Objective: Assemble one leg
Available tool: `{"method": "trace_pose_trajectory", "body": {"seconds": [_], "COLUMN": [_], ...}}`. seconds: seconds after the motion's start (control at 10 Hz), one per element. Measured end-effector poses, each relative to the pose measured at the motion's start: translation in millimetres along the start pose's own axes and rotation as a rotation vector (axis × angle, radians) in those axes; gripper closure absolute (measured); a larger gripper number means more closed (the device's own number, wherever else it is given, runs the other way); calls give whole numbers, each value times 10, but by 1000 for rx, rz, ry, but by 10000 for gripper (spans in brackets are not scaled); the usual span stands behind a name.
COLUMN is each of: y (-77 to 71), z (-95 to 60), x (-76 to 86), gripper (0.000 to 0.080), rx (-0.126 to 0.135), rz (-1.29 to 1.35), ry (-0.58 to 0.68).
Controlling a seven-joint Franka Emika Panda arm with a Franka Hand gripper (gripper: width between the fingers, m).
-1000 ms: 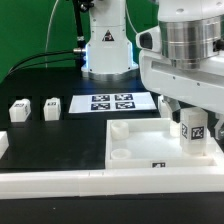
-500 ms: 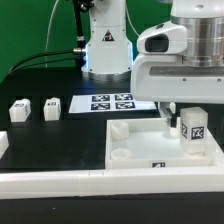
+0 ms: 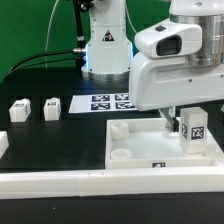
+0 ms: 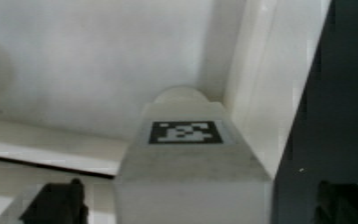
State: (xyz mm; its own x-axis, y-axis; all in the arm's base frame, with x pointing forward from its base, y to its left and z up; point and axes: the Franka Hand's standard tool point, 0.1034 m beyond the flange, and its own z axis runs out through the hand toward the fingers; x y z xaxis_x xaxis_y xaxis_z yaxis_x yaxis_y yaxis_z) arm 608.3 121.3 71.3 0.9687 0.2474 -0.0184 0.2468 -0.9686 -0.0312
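A white leg (image 3: 193,130) with a square marker stands upright in the near corner of the large white tray-like piece (image 3: 135,158), on the exterior view's right. My gripper (image 3: 186,122) hangs over it with its jaws on either side of the leg. In the wrist view the leg (image 4: 194,165) sits between my fingers (image 4: 55,203) with a pale gap showing beside it. The gripper (image 4: 194,208) looks open around the leg.
Two more legs (image 3: 19,110) (image 3: 52,107) stand on the black table at the exterior view's left. The marker board (image 3: 112,102) lies behind the tray-like piece. The arm's base (image 3: 105,50) is at the back. A white bar (image 3: 80,186) runs along the front.
My wrist and hand have turned above the leg. The leg has stayed in its corner with its marker facing the same way.
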Motion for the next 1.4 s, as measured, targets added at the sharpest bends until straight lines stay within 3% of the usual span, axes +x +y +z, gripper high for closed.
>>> {"method": "trace_pose_trajectory", "body": {"seconds": [0.2, 0.4, 0.5, 0.6, 1.0, 1.4], "y": [-2, -2, 7, 8, 11, 34], "z": [3, 5, 4, 6, 7, 13], "x": [-3, -5, -5, -6, -7, -8], "gripper": [150, 455, 455, 507, 507, 506], "rx": [2, 2, 1, 1, 2, 26], "rz": [9, 9, 10, 10, 66, 537], "ry": [-1, -1, -1, -1, -1, -2]}}
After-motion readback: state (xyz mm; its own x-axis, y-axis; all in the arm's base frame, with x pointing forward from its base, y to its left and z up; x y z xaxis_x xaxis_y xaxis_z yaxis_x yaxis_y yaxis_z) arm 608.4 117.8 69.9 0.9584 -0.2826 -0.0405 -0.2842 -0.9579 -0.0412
